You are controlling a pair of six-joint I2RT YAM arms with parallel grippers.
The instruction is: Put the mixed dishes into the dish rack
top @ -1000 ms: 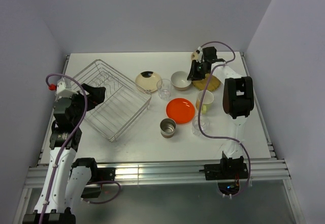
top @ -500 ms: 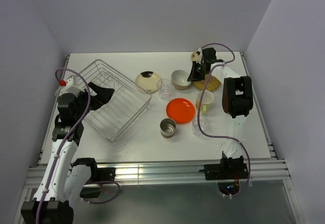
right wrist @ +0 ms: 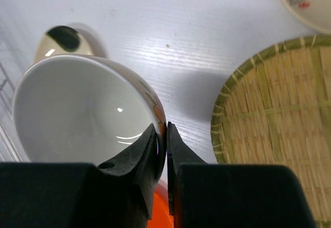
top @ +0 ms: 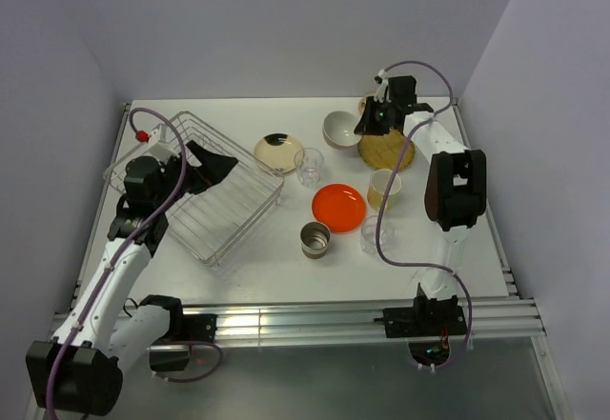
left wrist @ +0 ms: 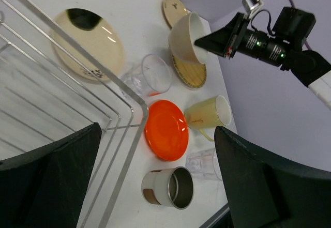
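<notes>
A: Where's the white bowl (right wrist: pixel 83 109)?
B: The right gripper (right wrist: pixel 161 130) pinches its rim. The bowl is tilted and off the table (top: pixel 286 258), just beside the woven bamboo plate (top: pixel 389 153).
A: And the left gripper (top: pixel 214 166)?
B: Its jaws are spread wide and hold nothing, above the dish rack (top: pixel 167 144).

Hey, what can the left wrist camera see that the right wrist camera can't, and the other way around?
Only the left wrist view: the pale yellow mug, the metal cup and two clear glasses.
Only the right wrist view: the orange pattern on the white bowl, with the right gripper jaws pinching its rim up close.
Both: that bowl in the right gripper, the tan woven plate, the cream plate with a dark patch, and the orange plate, only a sliver in the right wrist view.
</notes>
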